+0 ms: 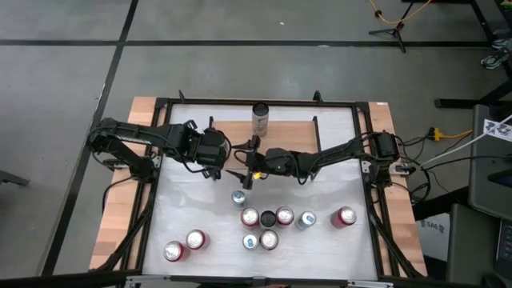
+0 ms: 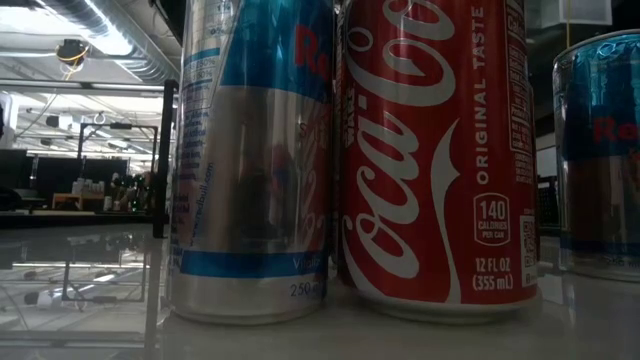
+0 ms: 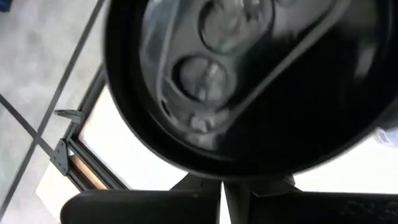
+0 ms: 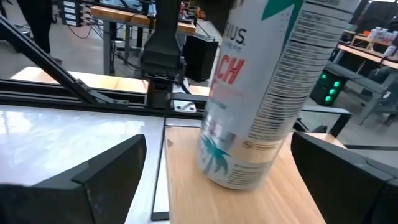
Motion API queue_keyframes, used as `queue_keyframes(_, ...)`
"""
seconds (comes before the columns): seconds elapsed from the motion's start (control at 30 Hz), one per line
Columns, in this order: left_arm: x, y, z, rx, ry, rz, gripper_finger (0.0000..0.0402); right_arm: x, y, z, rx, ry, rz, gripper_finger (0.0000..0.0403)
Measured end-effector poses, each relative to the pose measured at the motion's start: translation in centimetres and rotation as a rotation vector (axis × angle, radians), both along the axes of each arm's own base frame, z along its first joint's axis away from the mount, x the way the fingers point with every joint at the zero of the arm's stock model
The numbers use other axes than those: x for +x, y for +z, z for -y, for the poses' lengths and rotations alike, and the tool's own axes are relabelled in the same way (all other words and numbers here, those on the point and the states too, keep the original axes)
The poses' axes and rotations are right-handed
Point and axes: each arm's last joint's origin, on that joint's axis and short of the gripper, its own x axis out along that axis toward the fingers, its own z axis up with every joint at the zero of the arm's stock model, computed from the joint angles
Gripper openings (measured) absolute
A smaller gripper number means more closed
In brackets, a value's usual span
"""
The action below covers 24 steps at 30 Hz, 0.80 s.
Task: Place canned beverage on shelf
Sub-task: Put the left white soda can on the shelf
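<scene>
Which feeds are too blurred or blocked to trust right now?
Left wrist view: a blurred dark round part fills it. Low view: two cans, silver-blue and red, block the table. Right wrist view: tall white can slightly soft. High view: clear, glare on the white tabletop.

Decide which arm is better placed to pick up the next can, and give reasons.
Right. The right end effector is open and close to the nearest can; the left end effector is close to a can too, but shut.

Tall white can upright on wood shelf, between open hand fingers.
</scene>
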Motion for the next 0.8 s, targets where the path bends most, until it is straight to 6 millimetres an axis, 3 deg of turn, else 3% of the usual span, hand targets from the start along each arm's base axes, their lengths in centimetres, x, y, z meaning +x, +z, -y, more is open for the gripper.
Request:
queue_keyframes(0.3,-0.5,1.4,0.9,-0.059,-0.035,0.006,0.0,-0.1,0.2,0.0,-0.001,-0.011,-0.004,0.0392)
queue_keyframes(0.8,-1.3,2.3,6.9,-0.149,-0.113,0.169,0.0,-3.0,3.7,0.1,0.002,0.04,-0.169,0.0392)
